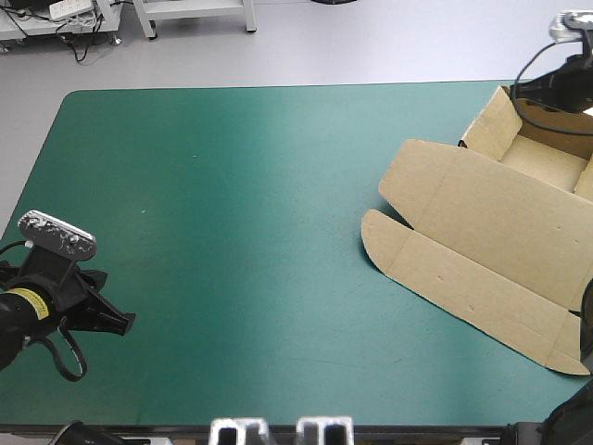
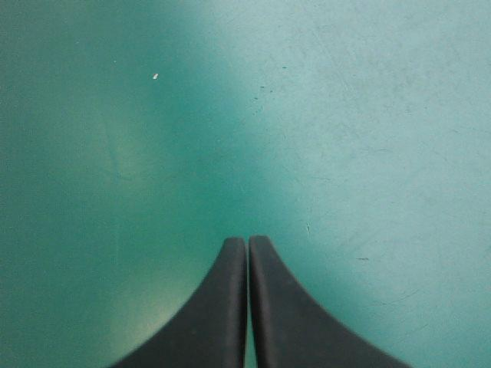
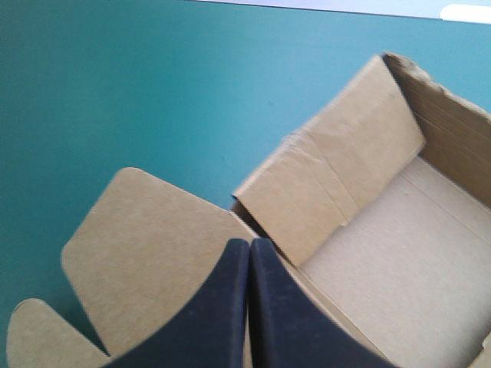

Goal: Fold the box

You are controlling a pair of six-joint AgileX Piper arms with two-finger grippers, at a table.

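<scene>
box [image 1: 482,232] sat on the tabletop [image 1: 232,185], right side: tray part at the far right corner, lid flat toward the middle. left hand [image 1: 116,323] was near the near-left corner, well apart from the box. right hand [image 3: 249,242] was above where lid met tray.

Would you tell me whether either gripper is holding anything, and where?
Nothing is held: the left gripper is shut over bare cover, the right gripper shut over the box.
</scene>
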